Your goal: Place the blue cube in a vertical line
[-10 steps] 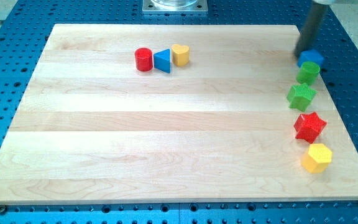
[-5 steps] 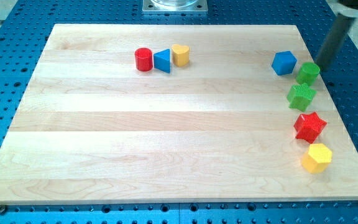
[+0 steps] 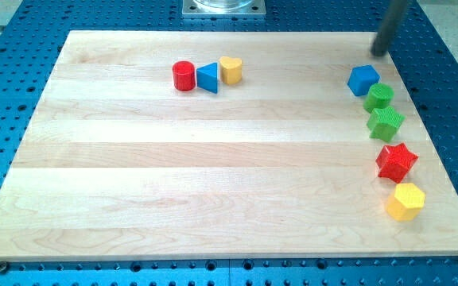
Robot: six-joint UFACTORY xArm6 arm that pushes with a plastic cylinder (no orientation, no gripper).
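Observation:
The blue cube (image 3: 362, 79) sits near the board's top right, touching the upper left of a green cylinder (image 3: 379, 97). Below them run a green star-like block (image 3: 386, 124), a red star (image 3: 396, 161) and a yellow hexagonal block (image 3: 405, 201), forming a slightly slanted column down the view's right. My tip (image 3: 380, 52) is above and to the right of the blue cube, near the board's top right corner, apart from all blocks.
A red cylinder (image 3: 184, 75), a blue triangle (image 3: 207, 78) and a yellow heart (image 3: 230, 70) stand in a row at the upper middle. The wooden board (image 3: 213, 159) lies on a blue perforated table.
The blue cube went from the top of the column to the left. My tip moved right, then up and left to the corner. The green cylinder shifted slightly left and down.

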